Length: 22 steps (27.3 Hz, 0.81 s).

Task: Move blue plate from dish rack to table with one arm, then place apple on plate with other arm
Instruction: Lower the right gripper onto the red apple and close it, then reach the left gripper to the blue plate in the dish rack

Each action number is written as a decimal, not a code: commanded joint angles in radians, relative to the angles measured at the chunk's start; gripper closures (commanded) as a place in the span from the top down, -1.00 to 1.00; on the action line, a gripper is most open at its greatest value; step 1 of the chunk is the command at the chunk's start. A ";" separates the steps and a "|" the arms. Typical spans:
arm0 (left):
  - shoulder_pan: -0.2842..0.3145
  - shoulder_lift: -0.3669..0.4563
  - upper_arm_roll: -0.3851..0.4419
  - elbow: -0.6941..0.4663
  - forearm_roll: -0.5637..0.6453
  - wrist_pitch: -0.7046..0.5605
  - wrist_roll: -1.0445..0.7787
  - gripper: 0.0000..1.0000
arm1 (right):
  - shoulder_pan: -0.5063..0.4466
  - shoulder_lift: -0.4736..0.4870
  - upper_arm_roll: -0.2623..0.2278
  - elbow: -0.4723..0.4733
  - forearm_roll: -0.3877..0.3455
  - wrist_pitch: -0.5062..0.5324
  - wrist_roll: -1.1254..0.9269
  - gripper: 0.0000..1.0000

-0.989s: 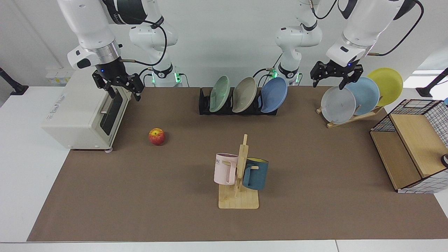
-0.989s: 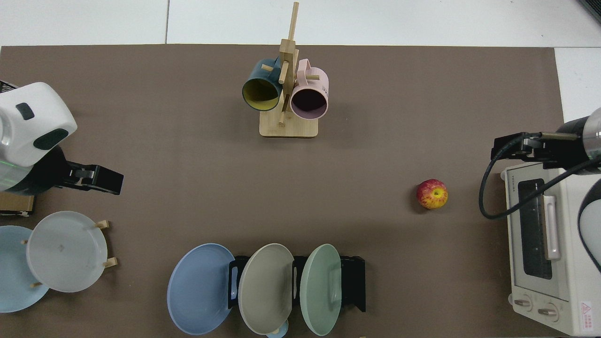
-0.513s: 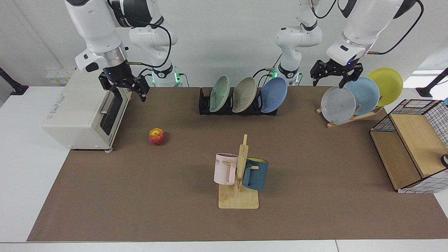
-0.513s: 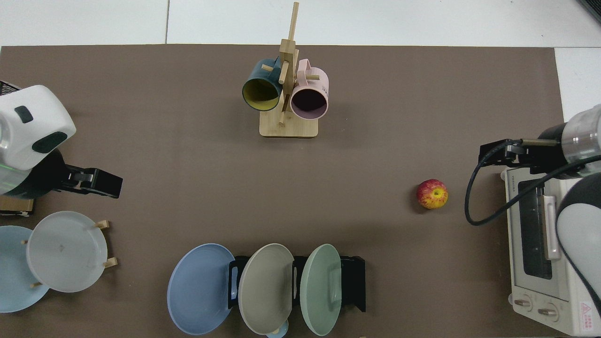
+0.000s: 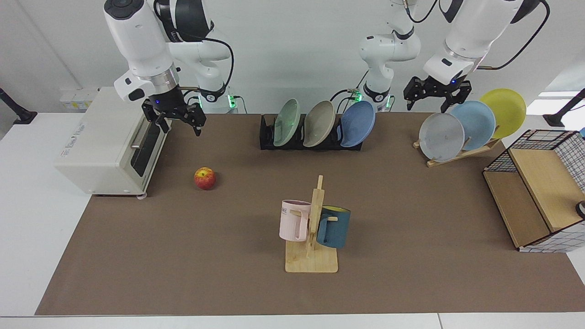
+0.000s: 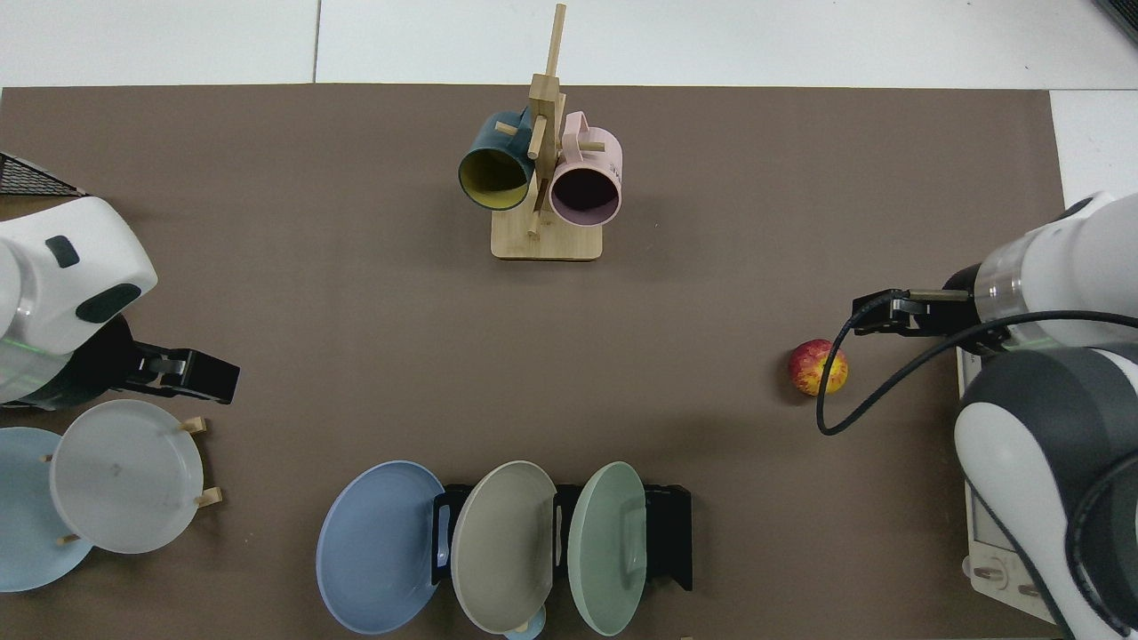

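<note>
Leaning on edge, blue plate [image 5: 357, 123] occupies dish rack [image 5: 267, 135].

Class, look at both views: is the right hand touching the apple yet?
Apart. In the facing view the right hand hangs beside the toaster oven, with bare brown mat between it and the apple.

From above, my view of the toaster oven [image 6: 996, 556] is mostly blocked by an arm; the pale blue plate [image 6: 22, 511] is cut off at left.
</note>
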 commanded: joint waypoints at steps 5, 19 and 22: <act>-0.002 -0.045 0.007 -0.054 -0.018 0.013 -0.006 1.00 | -0.007 -0.027 0.006 -0.163 -0.004 0.134 0.026 0.99; -0.007 -0.245 0.007 -0.385 -0.116 0.174 -0.001 1.00 | -0.005 -0.022 0.006 -0.373 -0.013 0.368 0.025 0.99; -0.010 -0.283 -0.009 -0.476 -0.131 0.237 0.000 1.00 | -0.007 0.010 0.006 -0.388 -0.014 0.421 0.025 0.99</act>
